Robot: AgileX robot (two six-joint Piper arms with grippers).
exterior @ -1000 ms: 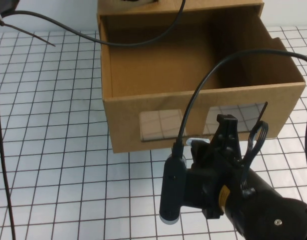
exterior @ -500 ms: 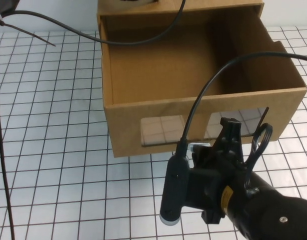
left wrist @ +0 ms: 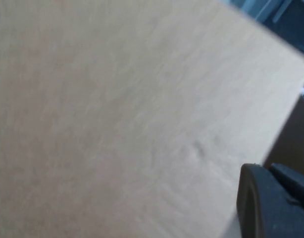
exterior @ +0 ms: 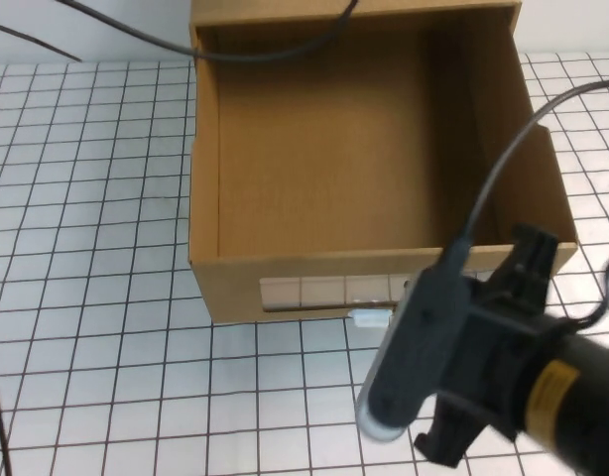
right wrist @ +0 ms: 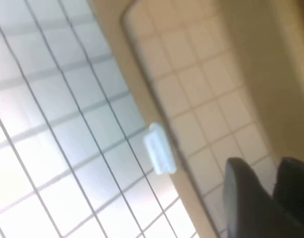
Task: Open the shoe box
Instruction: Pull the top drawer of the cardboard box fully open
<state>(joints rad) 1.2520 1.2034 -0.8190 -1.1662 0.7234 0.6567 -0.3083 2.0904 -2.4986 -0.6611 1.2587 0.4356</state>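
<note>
The brown cardboard shoe box stands open at the back middle of the table, and its bare inside shows from above. Its near wall has a clear window with a small white tab under it. My right gripper is at the right end of that near wall. In the right wrist view the right gripper is open by a narrow gap with nothing in it, beside the window and the tab. My left gripper is pressed close to a plain cardboard face; it is out of the high view.
A white tabletop with a black grid surrounds the box. A black cable hangs across the box's far edge. The right arm's dark wrist camera fills the near right.
The near wall's top edge has come toward me, so the window now shows as a thin strip. My right gripper has shifted right and its fingers have parted.
</note>
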